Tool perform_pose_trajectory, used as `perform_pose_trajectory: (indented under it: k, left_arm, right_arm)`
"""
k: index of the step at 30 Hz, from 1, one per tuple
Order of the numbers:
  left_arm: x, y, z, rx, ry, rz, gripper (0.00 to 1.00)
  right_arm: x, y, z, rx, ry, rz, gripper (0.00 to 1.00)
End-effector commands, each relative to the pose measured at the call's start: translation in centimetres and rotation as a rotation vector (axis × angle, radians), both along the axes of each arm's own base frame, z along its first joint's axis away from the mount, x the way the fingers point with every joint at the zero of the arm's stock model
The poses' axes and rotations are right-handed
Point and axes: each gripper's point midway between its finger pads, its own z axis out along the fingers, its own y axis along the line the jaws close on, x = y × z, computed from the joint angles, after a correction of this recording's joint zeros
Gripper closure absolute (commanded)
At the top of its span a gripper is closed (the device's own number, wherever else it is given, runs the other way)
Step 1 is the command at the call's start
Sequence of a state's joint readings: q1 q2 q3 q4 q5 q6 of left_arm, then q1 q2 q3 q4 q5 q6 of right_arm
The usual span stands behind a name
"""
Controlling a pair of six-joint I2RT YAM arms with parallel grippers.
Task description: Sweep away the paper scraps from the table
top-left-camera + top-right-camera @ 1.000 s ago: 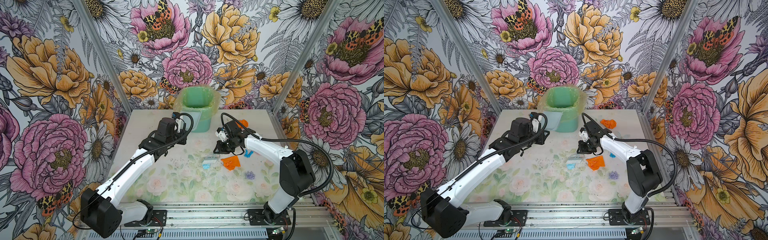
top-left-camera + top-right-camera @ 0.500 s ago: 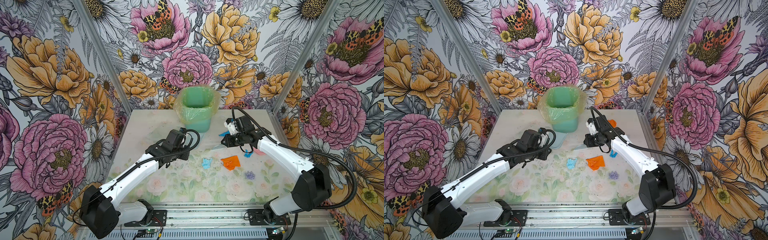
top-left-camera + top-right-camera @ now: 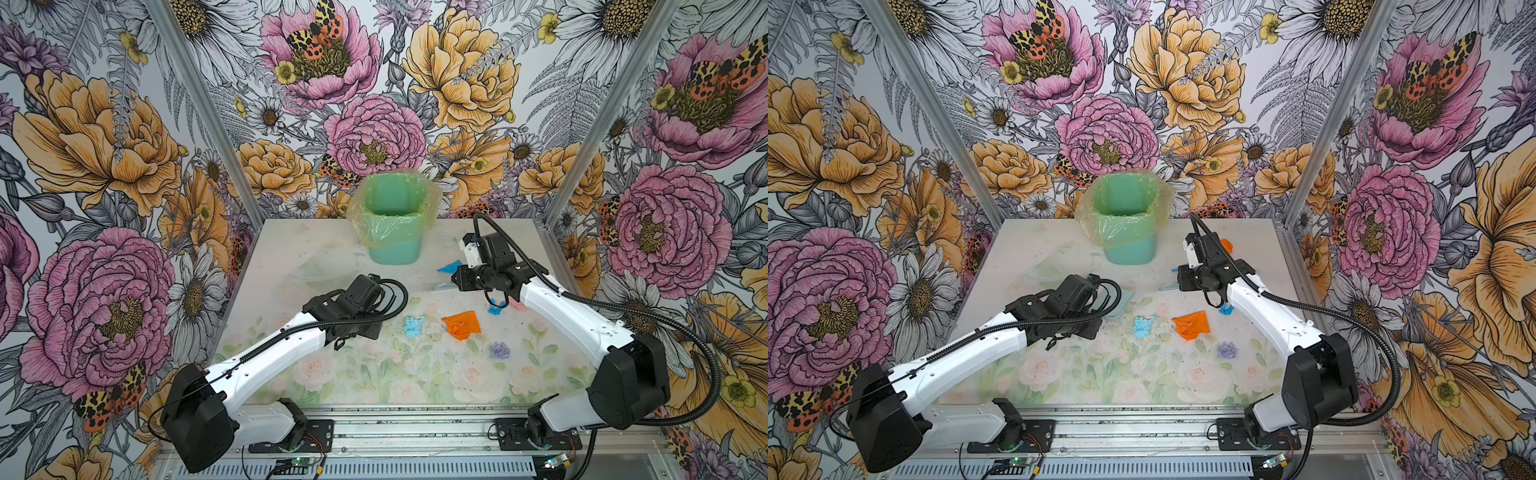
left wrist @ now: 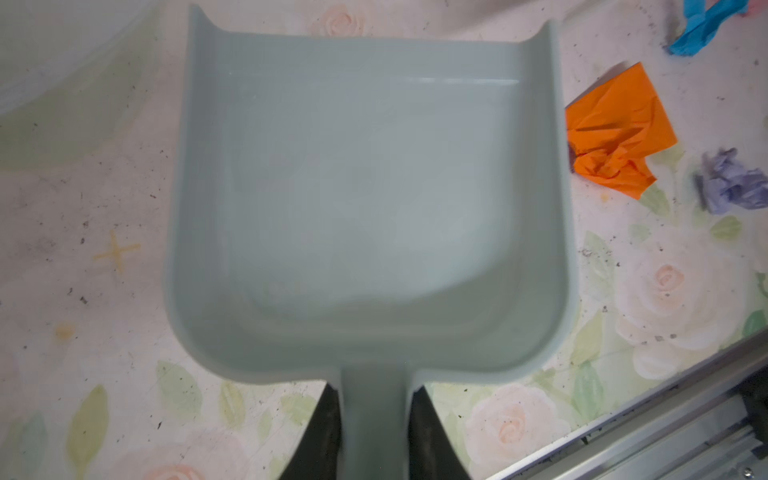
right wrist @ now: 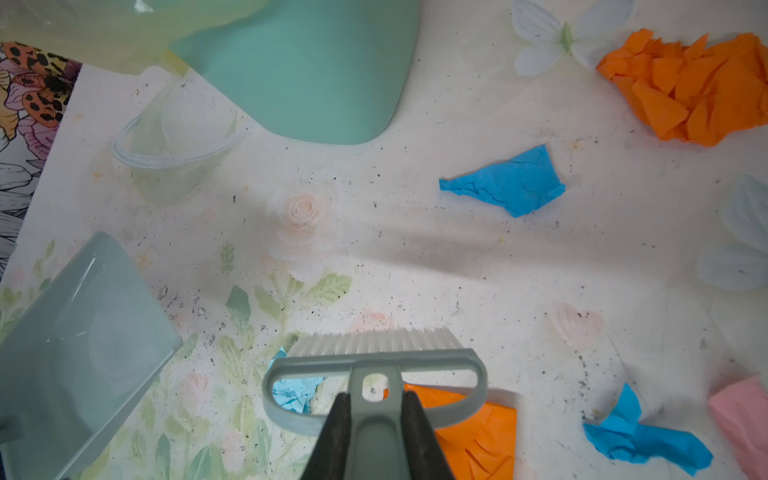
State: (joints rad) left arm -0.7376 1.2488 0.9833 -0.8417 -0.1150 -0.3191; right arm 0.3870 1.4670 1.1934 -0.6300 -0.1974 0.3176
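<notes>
Right hand (image 5: 376, 405) clenches the brush (image 5: 374, 358), paper scraps (image 5: 507, 183) on the table (image 5: 457, 270) ahead and beneath; left hand (image 4: 374, 415) grasps the dustpan (image 4: 374, 187).

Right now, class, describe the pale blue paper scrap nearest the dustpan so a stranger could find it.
Find the green bin at the back, then come forward. Between the dustpan and the flat orange scrap lies a crumpled wad. It is paler than the other blue scraps.

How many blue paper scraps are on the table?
3: flat scrap right of the bin, pale scrap near the dustpan, twisted scrap by the right arm. Others may be hidden.
</notes>
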Motion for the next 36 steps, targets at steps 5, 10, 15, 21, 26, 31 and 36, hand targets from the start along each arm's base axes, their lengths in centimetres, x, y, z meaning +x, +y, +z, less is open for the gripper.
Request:
perform_pose_trajectory:
  k: [5, 10, 15, 21, 26, 31, 36]
  left_arm:
    - [0.0, 3.1, -0.6, 0.085, -0.008, 0.147, 1.00]
    - [0.5, 3.6, -1.2, 0.132, -0.011, 0.148, 1.00]
    - [0.6, 4.0, -2.2, 0.166, 0.006, 0.152, 1.00]
    - [0.7, 4.6, -2.3, 0.192, -0.007, 0.157, 1.00]
    - [0.6, 4.7, -2.5, 0.200, -0.003, 0.146, 1.00]
    - [0.4, 4.8, -3.0, 0.212, 0.006, 0.136, 1.00]
    - [0.2, 4.5, -3.2, 0.190, 0.004, 0.121, 1.00]
  right_arm:
    - [-3.6, 5.7, 0.7, 0.273, 0.113, 0.294, 1.00]
    - [-6.8, 7.1, 0.8, 0.398, 0.201, 0.416, 1.00]
    - [-9.1, 7.2, 0.1, 0.442, 0.297, 0.446, 1.00]
    - [-10.5, 7.9, -3.2, 0.420, 0.416, 0.448, 1.00]
    - [-9.0, 7.8, -6.2, 0.326, 0.441, 0.404, 1.00]
    - [-5.6, 7.5, -7.7, 0.209, 0.378, 0.357, 1.00]
    - [-1.2, 7.4, -6.6, 0.136, 0.228, 0.305, 1.00]
